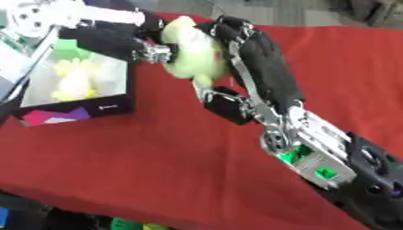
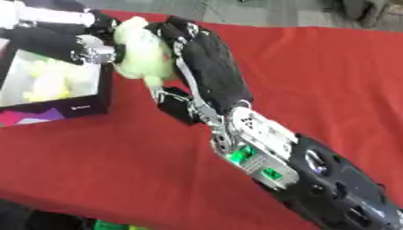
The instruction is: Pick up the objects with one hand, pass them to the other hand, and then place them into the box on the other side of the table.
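Right hand (image 2: 185, 45) has fingers curled on a pale green soft toy (image 2: 141, 51), with the left hand open against it, right beside the box (image 2: 75, 108) on the red worktop (image 2: 315, 81).

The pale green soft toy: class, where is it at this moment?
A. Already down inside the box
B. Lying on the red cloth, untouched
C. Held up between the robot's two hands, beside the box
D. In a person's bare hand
C: the toy is off the red cloth, with the right hand curled round it and the left hand open against its other side, just right of the box.
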### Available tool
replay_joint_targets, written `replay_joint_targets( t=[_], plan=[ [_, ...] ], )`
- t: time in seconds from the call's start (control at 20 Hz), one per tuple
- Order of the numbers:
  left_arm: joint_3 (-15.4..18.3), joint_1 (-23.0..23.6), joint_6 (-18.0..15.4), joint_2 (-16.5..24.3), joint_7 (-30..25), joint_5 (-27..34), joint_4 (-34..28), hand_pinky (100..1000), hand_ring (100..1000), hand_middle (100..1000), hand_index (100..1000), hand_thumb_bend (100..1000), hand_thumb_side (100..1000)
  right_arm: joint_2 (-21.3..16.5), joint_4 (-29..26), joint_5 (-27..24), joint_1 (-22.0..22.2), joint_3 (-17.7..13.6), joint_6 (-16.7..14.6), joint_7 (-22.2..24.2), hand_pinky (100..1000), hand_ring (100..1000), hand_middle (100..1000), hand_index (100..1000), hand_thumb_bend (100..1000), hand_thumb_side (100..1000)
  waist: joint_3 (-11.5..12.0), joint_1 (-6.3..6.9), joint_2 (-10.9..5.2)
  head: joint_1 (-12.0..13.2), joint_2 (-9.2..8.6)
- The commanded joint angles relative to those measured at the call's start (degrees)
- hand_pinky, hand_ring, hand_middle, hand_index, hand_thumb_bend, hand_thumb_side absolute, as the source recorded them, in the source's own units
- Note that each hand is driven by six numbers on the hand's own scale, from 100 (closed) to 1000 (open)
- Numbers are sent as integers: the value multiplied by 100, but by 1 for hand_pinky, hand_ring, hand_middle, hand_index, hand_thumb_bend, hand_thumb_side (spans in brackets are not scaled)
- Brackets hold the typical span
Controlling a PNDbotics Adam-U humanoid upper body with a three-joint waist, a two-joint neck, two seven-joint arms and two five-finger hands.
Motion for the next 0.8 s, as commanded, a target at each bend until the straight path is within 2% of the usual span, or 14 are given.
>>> replay_joint_targets(
  t=[0.05, 0.2, 0.3, 0.55, 0.8],
  plan=[
    [-77, -142, -18, -34, -79, 73, 28, 1000, 975, 820, 948, 206, 924, -21, -128, 52, -142, 24, -109, 23, 687, 487, 457, 535, 100, 100, 1, 39, -121, 19, 16],
    [-106, -136, -124, -23, -79, 143, 52, 1000, 975, 818, 944, 245, 1000, -29, -128, 60, -139, 26, -109, 48, 687, 487, 457, 535, 100, 100, 2, 43, -120, 20, 16],
    [-99, -124, -198, -1, -79, 218, 51, 1000, 974, 818, 943, 282, 1000, -34, -128, 65, -133, 31, -97, 63, 687, 486, 457, 535, 100, 100, 5, 44, -119, 14, 15],
    [-113, -115, -339, 42, -79, 339, 91, 1000, 977, 821, 944, 466, 1000, -36, -128, 61, -123, 45, -64, 89, 686, 485, 457, 535, 100, 100, 10, 40, -114, 22, 12],
    [-161, -87, -506, 79, -79, 382, 119, 1000, 979, 832, 946, 542, 1000, -42, -128, 63, -114, 56, -45, 105, 685, 484, 456, 534, 100, 100, 9, 37, -108, 28, 12]
  ],
)
